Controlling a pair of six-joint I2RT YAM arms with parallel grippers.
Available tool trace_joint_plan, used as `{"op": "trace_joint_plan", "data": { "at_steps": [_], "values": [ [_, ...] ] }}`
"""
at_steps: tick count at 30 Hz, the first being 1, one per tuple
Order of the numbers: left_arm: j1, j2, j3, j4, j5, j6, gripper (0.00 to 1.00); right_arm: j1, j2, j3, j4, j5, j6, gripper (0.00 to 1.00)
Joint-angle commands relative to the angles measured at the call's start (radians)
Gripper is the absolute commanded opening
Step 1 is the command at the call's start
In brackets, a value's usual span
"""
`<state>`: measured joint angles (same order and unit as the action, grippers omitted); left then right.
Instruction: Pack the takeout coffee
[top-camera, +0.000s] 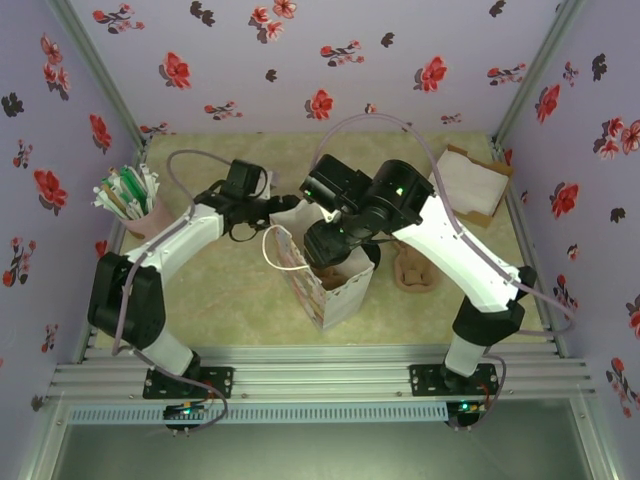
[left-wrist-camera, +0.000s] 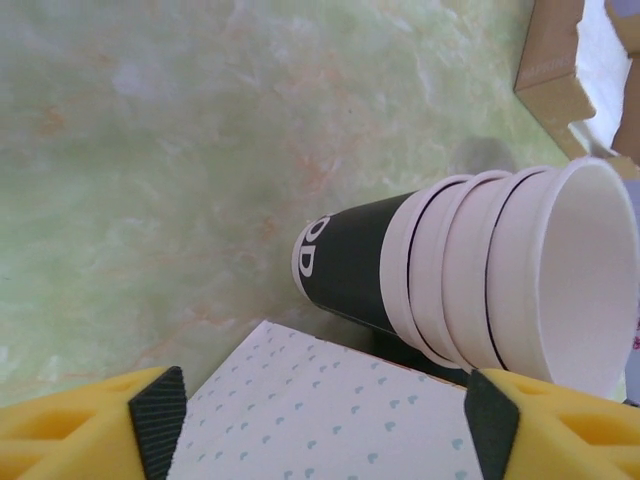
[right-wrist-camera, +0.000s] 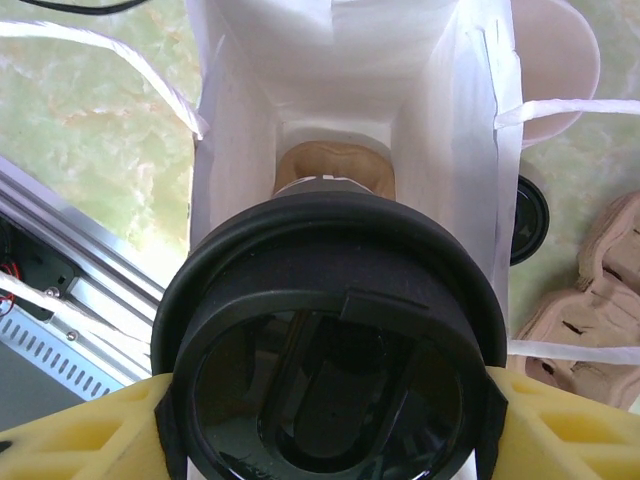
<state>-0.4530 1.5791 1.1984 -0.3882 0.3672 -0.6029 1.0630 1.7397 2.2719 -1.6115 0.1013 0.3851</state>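
Observation:
The takeout coffee (right-wrist-camera: 330, 340), a dark cup under a round black lid, sits between the yellow fingers of my right gripper (right-wrist-camera: 330, 425), which is shut on it. It hangs over the open mouth of a white paper bag (right-wrist-camera: 440, 130), and a brown cardboard insert (right-wrist-camera: 335, 165) lies at the bag's bottom. From above, my right gripper (top-camera: 335, 245) is over the bag (top-camera: 340, 290). My left gripper (top-camera: 275, 208) stands open at the bag's back left. The bag's heart-printed side (left-wrist-camera: 330, 410) lies between the wide-apart fingers of the left gripper (left-wrist-camera: 322, 430).
A stack of lidless cream-rimmed cups (left-wrist-camera: 480, 270) stands just beyond the bag. A loose black lid (right-wrist-camera: 527, 220) and brown cup carriers (top-camera: 415, 265) lie right of the bag. A box of napkins (top-camera: 470, 185) is back right, a cup of stirrers (top-camera: 130, 200) back left.

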Motion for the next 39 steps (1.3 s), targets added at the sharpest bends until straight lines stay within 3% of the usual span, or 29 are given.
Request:
{"op": "trace_joint_plan", "data": {
  "at_steps": [1,13,26,39],
  "values": [
    [0.021,-0.063,-0.021,0.009,-0.004,0.011,0.81,0.006,0.002,-0.006,-0.185,0.019,0.013,0.67],
    [0.057,-0.227,-0.097,0.005,-0.023,-0.001,0.99,0.005,0.001,-0.100,-0.184,0.019,0.033,0.67],
    [0.114,-0.428,-0.228,-0.028,-0.100,-0.033,0.99,0.011,0.009,-0.174,-0.184,-0.009,0.015,0.66],
    [0.180,-0.657,-0.352,-0.171,-0.174,-0.049,0.99,0.012,0.034,-0.206,-0.185,-0.035,-0.023,0.66]
  ]
}}
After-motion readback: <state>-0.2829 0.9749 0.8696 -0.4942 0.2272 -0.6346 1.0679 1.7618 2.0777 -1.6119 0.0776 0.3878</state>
